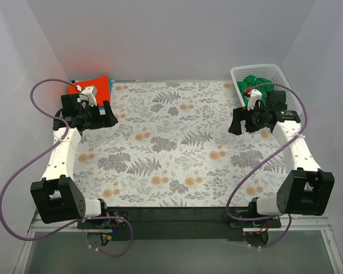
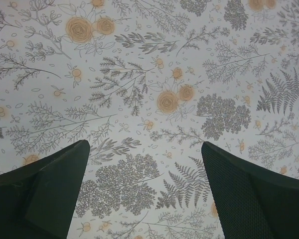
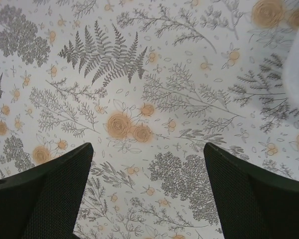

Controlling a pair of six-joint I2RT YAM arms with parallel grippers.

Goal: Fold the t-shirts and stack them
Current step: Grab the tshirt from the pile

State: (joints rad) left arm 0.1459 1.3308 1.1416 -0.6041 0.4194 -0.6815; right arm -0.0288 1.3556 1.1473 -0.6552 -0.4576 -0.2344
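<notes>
**Green shirt in basket**

The white plastic mesh basket (image 1: 257, 67) sits at the upper right of the top view, with the bright green cloth t-shirt (image 1: 262, 81) bunched inside it. The orange-red cloth t-shirt (image 1: 100, 85) lies at the upper left. The left gripper (image 2: 145, 149) and the right gripper (image 3: 148, 149) hang over the flowery table cloth (image 1: 171, 142), fingers wide apart, holding nothing

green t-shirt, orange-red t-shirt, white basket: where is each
green t-shirt (image 1: 262, 83): top external view, middle of the bunched cloth.
orange-red t-shirt (image 1: 100, 84): top external view, flat part right of the left arm's wrist.
white basket (image 1: 255, 68): top external view, far rim.
</notes>
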